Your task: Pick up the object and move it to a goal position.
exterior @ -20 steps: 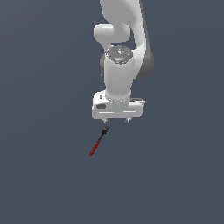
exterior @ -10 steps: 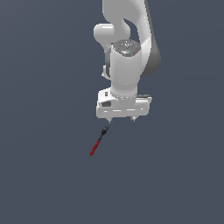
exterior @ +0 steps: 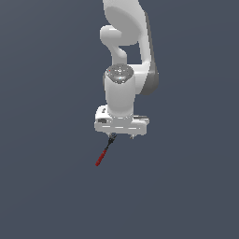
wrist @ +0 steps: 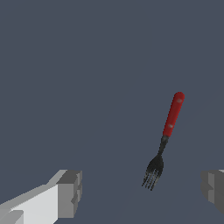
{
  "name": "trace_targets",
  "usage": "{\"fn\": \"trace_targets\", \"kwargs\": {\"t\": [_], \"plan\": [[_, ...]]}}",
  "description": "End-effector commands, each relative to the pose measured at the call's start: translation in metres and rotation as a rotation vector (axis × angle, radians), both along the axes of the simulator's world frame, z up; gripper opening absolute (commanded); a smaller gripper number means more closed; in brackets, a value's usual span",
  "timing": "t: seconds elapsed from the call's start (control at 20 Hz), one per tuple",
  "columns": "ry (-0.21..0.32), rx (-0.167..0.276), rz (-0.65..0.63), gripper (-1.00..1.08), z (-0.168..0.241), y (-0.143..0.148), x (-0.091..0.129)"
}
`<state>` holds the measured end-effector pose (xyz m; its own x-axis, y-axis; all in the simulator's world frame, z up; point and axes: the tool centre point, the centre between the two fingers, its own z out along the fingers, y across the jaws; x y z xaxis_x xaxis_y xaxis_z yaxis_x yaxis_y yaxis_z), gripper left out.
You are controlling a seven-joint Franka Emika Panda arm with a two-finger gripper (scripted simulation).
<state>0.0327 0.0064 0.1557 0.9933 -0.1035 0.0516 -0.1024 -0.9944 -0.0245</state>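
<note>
The object is a small fork with a red handle (exterior: 100,158) and a dark forked tip (exterior: 110,140). It lies on the flat grey surface. My gripper (exterior: 122,136) hangs just above it, fingers pointing down, with the forked tip under the finger on the exterior view's left. In the wrist view the fork (wrist: 171,117) lies between my two grey fingertips (wrist: 70,192), nearer the right-hand fingertip (wrist: 213,187), and its tines point toward the gripper (wrist: 141,187). The jaws stand wide apart and hold nothing.
A plain dark grey surface (exterior: 51,196) fills both views. The white arm (exterior: 126,51) rises above the hand. No goal marker shows.
The hand has shifted a little sideways and come down closer to the fork's dark tip. The fork has not moved.
</note>
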Motion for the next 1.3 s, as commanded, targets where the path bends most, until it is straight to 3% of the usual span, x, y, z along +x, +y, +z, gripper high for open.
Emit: {"fn": "trace_targets", "kwargs": {"t": [0.0, 0.55, 1.25], "plan": [[0.014, 0.002, -0.078, 1.00, -0.022, -0.017, 0.000], [0.054, -0.008, -0.328, 1.00, -0.094, -0.071, -0.007], [0.057, -0.009, -0.344, 1.00, -0.126, -0.075, -0.010]]}}
